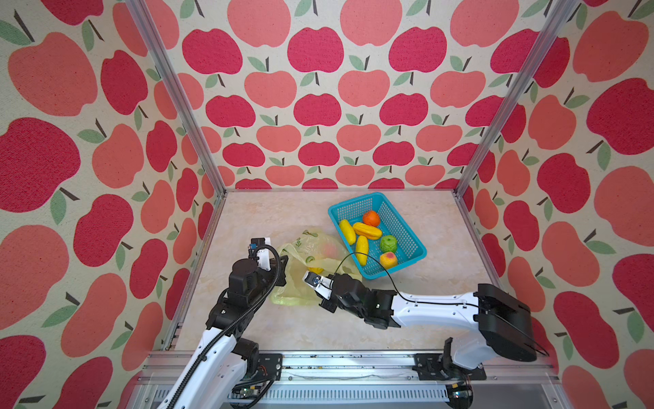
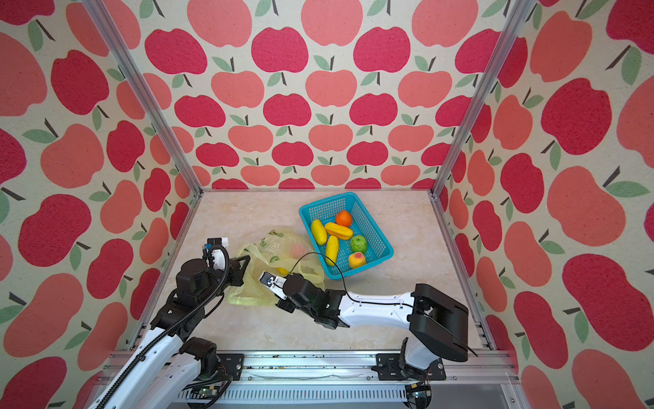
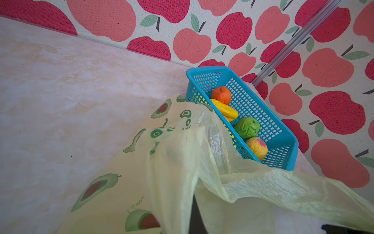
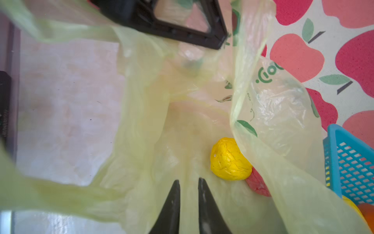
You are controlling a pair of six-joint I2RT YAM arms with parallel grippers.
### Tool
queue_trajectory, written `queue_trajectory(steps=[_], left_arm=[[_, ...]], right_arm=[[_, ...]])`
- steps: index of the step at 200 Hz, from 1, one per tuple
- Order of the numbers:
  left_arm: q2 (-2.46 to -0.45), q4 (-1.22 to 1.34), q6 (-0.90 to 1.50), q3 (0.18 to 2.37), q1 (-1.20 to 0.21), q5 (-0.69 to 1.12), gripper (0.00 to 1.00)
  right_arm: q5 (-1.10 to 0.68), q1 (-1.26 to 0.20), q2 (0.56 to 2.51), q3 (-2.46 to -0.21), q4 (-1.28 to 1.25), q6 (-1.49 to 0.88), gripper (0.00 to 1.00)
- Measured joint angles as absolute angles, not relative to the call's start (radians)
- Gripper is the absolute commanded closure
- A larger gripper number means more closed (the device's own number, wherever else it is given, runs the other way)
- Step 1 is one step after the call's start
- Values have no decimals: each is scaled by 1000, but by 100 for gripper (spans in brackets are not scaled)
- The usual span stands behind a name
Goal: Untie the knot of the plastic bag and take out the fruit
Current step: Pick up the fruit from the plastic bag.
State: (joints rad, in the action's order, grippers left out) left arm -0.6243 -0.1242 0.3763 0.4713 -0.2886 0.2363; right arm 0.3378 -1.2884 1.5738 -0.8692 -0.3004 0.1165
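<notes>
The right gripper [image 4: 189,181] reaches into the mouth of the plastic bag [image 1: 309,248], its two black jaws a narrow gap apart with nothing clearly between them; whether they touch the film under them cannot be told. Just beyond its tips, inside the bag, lies a yellow fruit [image 4: 229,160] with a pink-red fruit [image 4: 258,184] touching its far side. In both top views this arm comes in from about 4 o'clock of the bag. The left gripper [image 1: 283,263] sits at the bag's 9 o'clock edge, clamped tight on the plastic and holding that side lifted, so the bag gapes open. The bag rests on the marbled table [image 1: 424,301], near the middle. At about 2 o'clock from it, touching its far side, stands the turquoise basket [image 1: 357,209], holding an orange fruit [image 1: 371,218], three yellow oblong fruits [image 1: 361,249], a green fruit [image 1: 388,243] and a peach [image 1: 388,259].
</notes>
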Motion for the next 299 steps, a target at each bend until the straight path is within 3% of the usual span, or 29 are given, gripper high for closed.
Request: queue_trajectory(steps=[32,43,70,93,175,233,261,299], left_arm=[[-638,-125,376,471,-288,236,100],[-637,-124,376,471,-288,236,100],[-637,-124,376,471,-288,236,100],[-637,-124,376,471,-288,237,100],[-635,-124,376,471,-288,241,100],[-638,-124,376,471,-288,244,100],[-636,-124,376,471,-288,243,100],[-637,-124,376,471,-287,244,100]], right_arm=[[341,-1226,1661,-871,-324,68,72],[350,-1214,1697,-882,-321,48,61],[388,-1188,1784,-943,-300,17,18],[418,-1157,1836,-1002,-280,-5,1],[452,-1097,2016,-1213,-212,-76,2],[430,-1085,2082,-1265,-139,-114,40],[418,-1086,2038,-1248,-128,-113,52],[410,-1102,1848,-1160,-126,-113,59]])
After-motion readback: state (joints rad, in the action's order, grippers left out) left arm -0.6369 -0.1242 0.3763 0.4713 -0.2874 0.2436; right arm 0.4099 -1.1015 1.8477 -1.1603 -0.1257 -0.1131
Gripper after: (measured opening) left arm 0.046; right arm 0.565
